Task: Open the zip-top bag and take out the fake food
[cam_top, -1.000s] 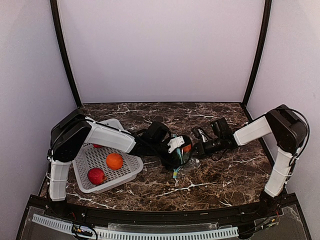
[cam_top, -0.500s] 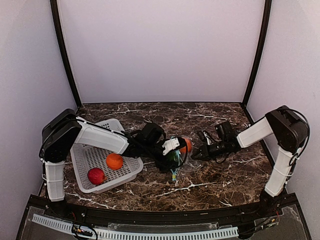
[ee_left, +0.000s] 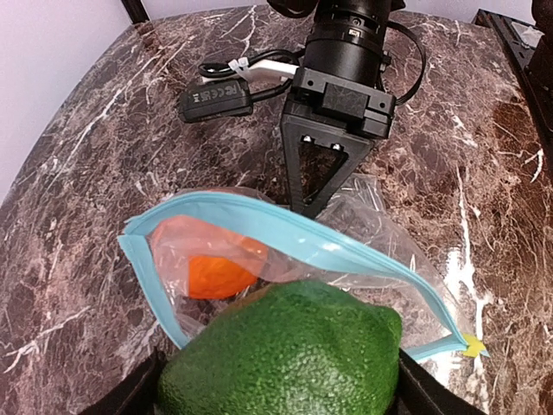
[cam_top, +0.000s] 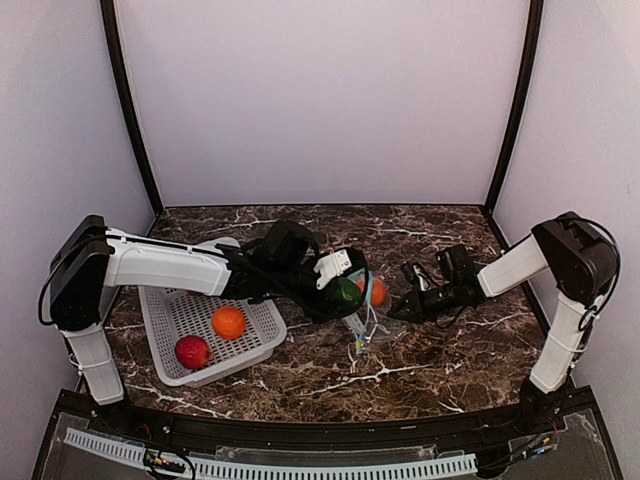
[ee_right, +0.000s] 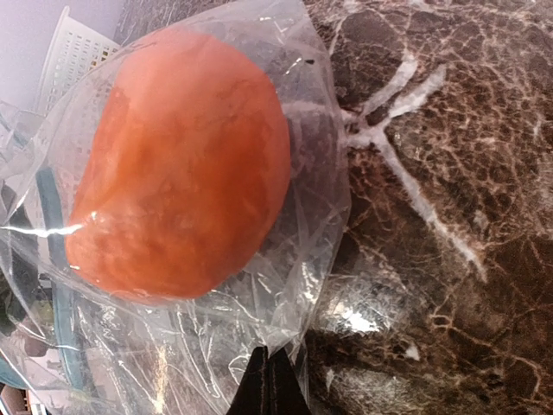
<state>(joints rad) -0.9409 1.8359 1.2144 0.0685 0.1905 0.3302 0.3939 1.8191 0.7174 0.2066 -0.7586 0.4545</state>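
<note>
- Basket (cam_top: 262, 338): white, perforated, on the left part of the counter (cam_top: 300, 375), partly under the left arm. Contents: one round orange (cam_top: 229, 322) near the middle and one round red piece (cam_top: 192, 351) at the near corner, apart from each other.
- Left end effector (cam_top: 340, 293): reaches from the left over the basket's far right corner to the middle of the counter. It is grasping the dark green piece (cam_top: 343, 293). In the left wrist view this piece (ee_left: 285, 354) fills the space between the two dark fingers and sits just in front of the bag's mouth, outside it.
- Zip-top bag (cam_top: 366, 322): clear and crinkly, at mid-counter between the two end effectors. The light blue zip strip (ee_left: 285, 229) is parted into an open loop facing left, with a yellow tab at its near end.
- Orange piece (cam_top: 377, 291): inside the bag, behind the open strip (ee_left: 220, 272). The right wrist view shows it pressed against the film (ee_right: 181, 164).
- Right end effector (cam_top: 405, 308): low over the counter, just right of the bag. It is clenched, with its tips pinching the clear film at the bag's closed end (ee_right: 268, 380).
</note>
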